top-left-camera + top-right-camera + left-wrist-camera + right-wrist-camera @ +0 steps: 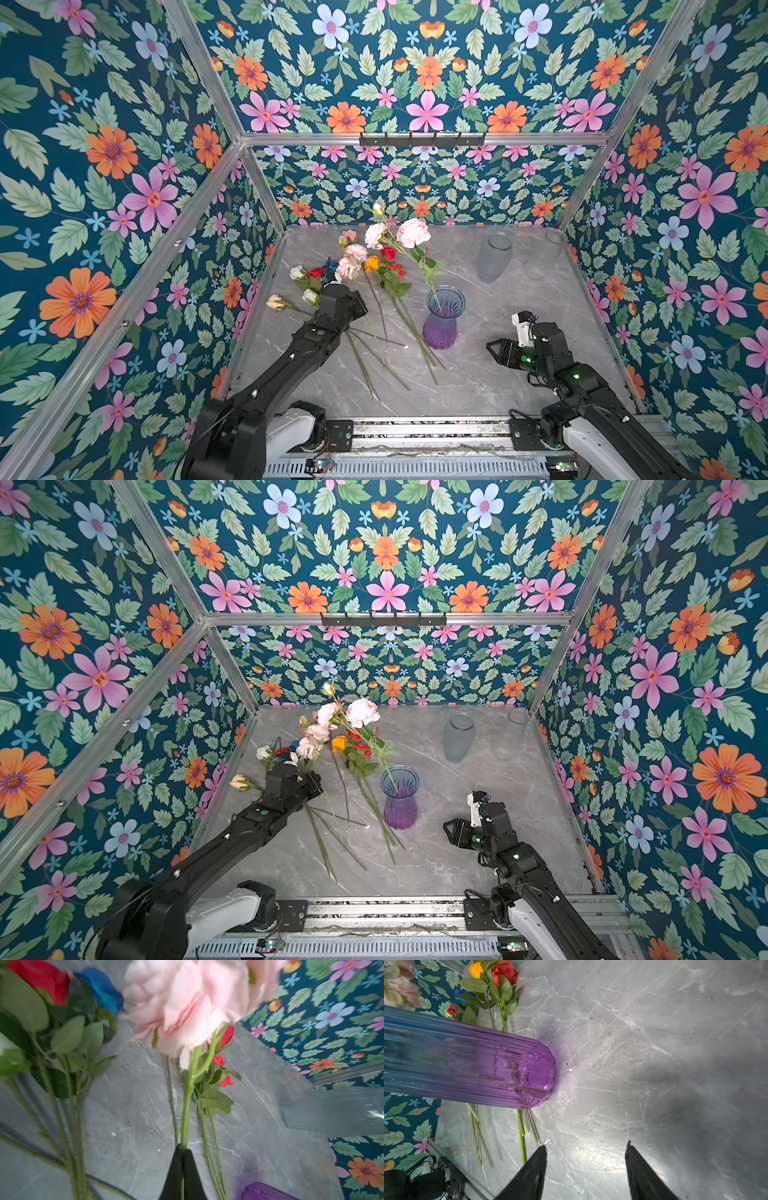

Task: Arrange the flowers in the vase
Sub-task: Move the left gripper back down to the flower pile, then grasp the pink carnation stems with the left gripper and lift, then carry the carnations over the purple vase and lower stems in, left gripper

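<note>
Flowers (372, 264), artificial long-stemmed blooms, lie heaped on the grey marble tabletop (498, 374) at ten o'clock of the ribbed purple-blue glass vase (442, 320). One pink carnation's green stem (186, 1109) is clamped in the left gripper (182, 1150). The right gripper (586, 1144) is held empty, jaws apart. The stem is best lifted clear of its neighbours, tipped upright and lowered foot-first into the vase.

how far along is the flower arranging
Done: one pink carnation stands in the vase. In hand: the left gripper, jaws shut, holds a second pink carnation. Left: the other flowers lie on the table; the right gripper is open, empty.
</note>
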Motion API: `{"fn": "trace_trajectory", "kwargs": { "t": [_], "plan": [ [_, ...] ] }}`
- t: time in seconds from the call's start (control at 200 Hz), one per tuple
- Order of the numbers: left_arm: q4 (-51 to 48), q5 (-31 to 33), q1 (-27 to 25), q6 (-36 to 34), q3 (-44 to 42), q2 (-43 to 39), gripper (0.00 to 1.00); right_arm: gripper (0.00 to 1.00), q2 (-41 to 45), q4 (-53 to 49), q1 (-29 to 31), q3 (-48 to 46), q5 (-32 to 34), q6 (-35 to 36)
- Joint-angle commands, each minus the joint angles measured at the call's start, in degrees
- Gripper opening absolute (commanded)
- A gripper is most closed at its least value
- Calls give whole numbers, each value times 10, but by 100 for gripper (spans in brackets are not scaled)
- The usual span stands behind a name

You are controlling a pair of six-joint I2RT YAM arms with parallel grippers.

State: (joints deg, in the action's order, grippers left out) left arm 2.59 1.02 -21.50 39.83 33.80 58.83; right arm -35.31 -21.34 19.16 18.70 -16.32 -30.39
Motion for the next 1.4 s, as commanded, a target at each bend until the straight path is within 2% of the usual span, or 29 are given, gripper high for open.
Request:
{"fn": "trace_trajectory", "kwargs": {
  "t": [0.0,0.44,0.515,0.66,0.76,0.83,0.925,1.0,1.115,1.235,1.395],
  "plan": [
    [43,24,0,-45,26,-51,0,62,1,5,1,1,9,-2],
    [216,-77,-2,-75,52,-202,0,62,8,3,1,0,11,-3],
    [244,-117,-1,-78,68,-202,0,62,8,3,1,-1,11,-3],
    [339,-244,-7,-58,97,-156,0,62,8,3,1,0,10,-2],
    [391,-295,-38,-58,120,-114,0,62,9,3,1,-1,11,-2],
    [393,-282,-91,-104,135,-91,0,62,10,2,1,-1,11,-2],
    [345,-213,-192,-212,172,-50,0,62,12,2,1,-1,12,-3],
    [319,-200,-240,-263,216,-7,0,62,12,2,1,-1,12,-3],
    [305,-203,-275,-294,265,52,0,62,13,2,1,-1,11,-3],
    [278,-176,-302,-342,295,96,0,62,15,1,1,-2,11,-2],
    [245,-161,-316,-386,324,143,0,62,18,1,1,-3,12,-3]
  ]
}}
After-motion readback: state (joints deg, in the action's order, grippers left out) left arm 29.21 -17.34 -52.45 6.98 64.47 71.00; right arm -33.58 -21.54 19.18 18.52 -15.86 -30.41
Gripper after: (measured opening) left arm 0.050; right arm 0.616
